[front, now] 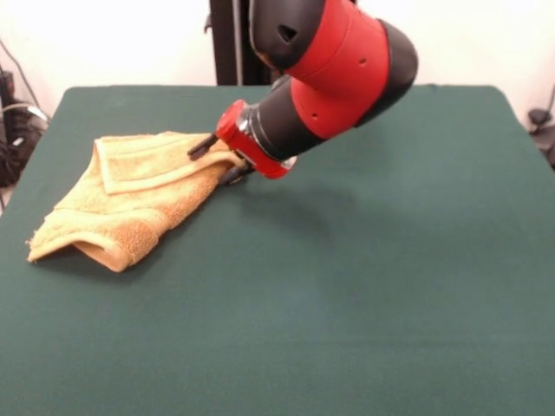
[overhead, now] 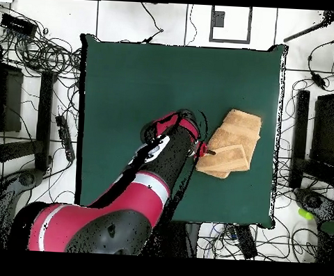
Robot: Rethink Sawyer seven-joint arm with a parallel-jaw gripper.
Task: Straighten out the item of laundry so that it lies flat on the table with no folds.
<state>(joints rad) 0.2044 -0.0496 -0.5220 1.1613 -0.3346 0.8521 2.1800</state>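
Going by the front view from left to right: the orange-tan hand towel (front: 130,204) lies bunched on the left part of the green table (front: 364,286), folded over itself, with a doubled lip at its near left corner and a banded flap turned back across its top. Its long axis runs from that near left corner up toward the right, straight to where my gripper (front: 218,160) sits at the towel's right-hand edge. One dark finger (front: 202,146) pokes out above the cloth and another shows below, so my jaws stand apart with the towel's edge about between them; I cannot see that they have closed on it. Everything I have to spread lies to the left of my gripper, and open table stretches to the right, so I judge the pull should go rightward, away from the heap
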